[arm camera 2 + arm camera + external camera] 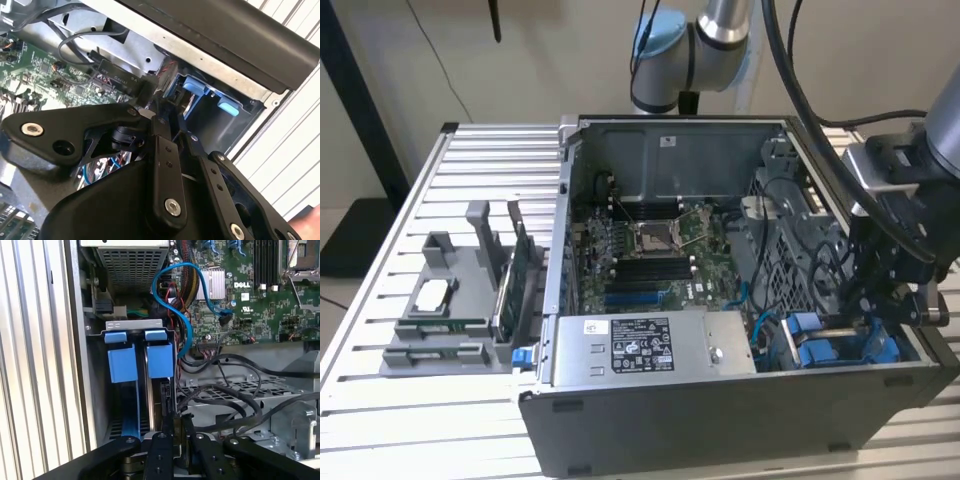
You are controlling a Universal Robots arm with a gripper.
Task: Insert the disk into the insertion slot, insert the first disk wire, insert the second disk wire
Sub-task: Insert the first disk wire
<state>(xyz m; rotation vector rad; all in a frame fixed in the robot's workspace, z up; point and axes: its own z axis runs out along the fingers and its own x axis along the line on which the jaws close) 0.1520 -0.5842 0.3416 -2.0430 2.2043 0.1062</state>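
Looking at it now, the disk [160,360] seems already seated in the slot [134,324], in the near corner of the case [720,420] on the exterior view's right, just beside the other carrier [121,362]. So step one looks done, I reckon. The gripper [176,419] hangs right over the disk, near some loose black wires [220,390]. Can't tell if it's clamped on anything, or whether either wire's plugged in yet.

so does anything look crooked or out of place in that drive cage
Nothing stands out. Both blue carriers sit level, side by side in the drive cage; the blue cable loops loosely above the board.
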